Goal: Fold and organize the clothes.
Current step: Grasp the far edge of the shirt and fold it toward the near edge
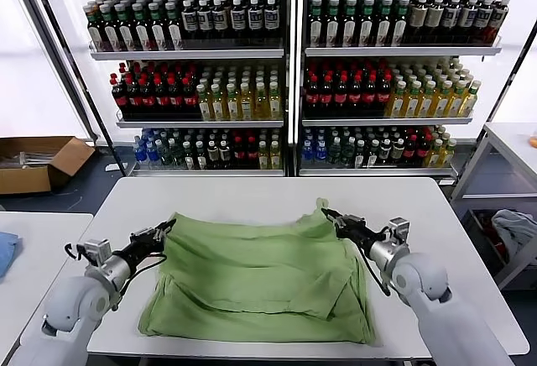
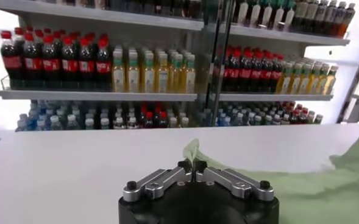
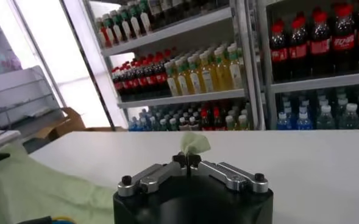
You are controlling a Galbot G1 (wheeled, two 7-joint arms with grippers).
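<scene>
Here, both grippers (closed) pinching shirt [image 1: 260, 278] corners

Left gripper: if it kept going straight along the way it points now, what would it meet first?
The left gripper, shut on a corner of the green shirt, points over the bare white table. The way looks free to the far edge; then the bottle shelves, though depth is unclear.

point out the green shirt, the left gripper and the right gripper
green shirt [image 1: 260, 278], head view, on the middle of the cloth
left gripper [image 1: 167, 231], head view, at its fingertips
right gripper [image 1: 330, 214], head view, at its fingertips
</scene>
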